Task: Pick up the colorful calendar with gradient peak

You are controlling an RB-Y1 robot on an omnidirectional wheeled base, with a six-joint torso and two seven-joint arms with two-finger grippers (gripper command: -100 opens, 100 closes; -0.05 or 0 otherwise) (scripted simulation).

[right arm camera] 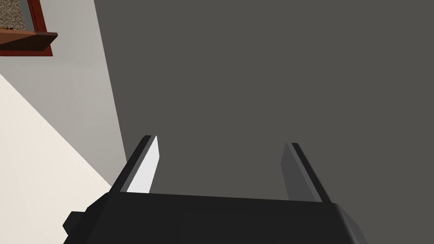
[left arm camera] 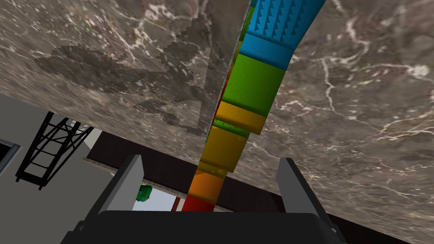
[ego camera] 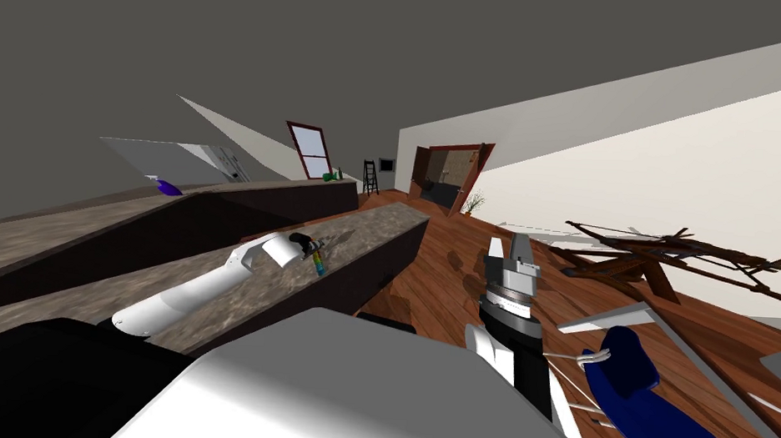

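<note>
The right gripper (right arm camera: 220, 142) stands raised at near right above the wood floor (ego camera: 453, 266), fingers apart. Farther left, the left gripper (left arm camera: 210, 159) reaches over the marbled desk (left arm camera: 106, 63). Its fingers are apart on either side of the calendar (left arm camera: 250, 89) and clear of it. The calendar, banded red, orange, yellow, green and blue, lies close to the desk's right edge, with open floor alongside. A dark ladder (ego camera: 371, 178) stands at the far wall.

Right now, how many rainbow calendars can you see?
1. The rainbow calendar is on the brown marbled counter, between the left gripper's open fingers, which do not touch it. More could be hidden behind that counter.
</note>
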